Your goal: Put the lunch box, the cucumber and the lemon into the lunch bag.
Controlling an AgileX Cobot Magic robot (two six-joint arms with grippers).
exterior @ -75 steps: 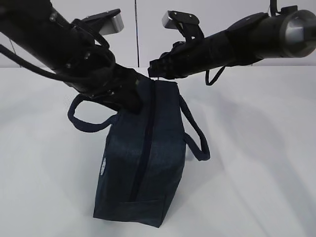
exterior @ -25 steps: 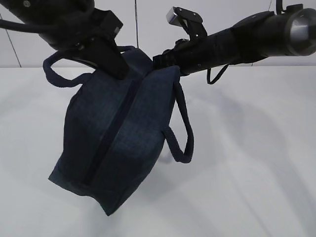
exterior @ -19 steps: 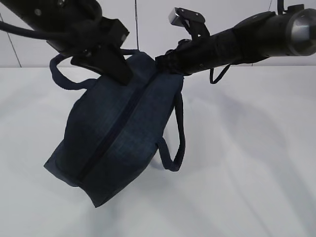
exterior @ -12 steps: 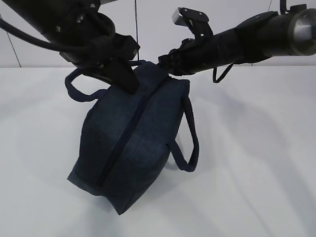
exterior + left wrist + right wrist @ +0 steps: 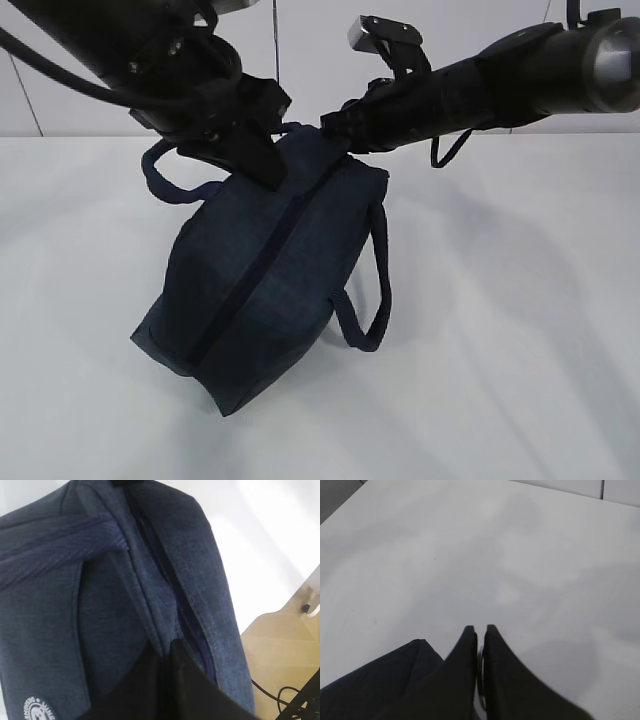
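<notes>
Two end effectors hold the navy lunch bag (image 5: pixel 262 280) tilted above the white surface (image 5: pixel 520 330): left end effector (image 5: pixel 262 165) at 11 o'clock, right end effector (image 5: pixel 340 128) at 1, both clamped on its top; zipper looks closed, packing apparently done

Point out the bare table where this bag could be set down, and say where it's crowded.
The white table is bare right of the lunch bag and its hanging handle, and also at the front and far left. It is crowded at the bag's top, where the left gripper and right gripper both hold the bag.
</notes>
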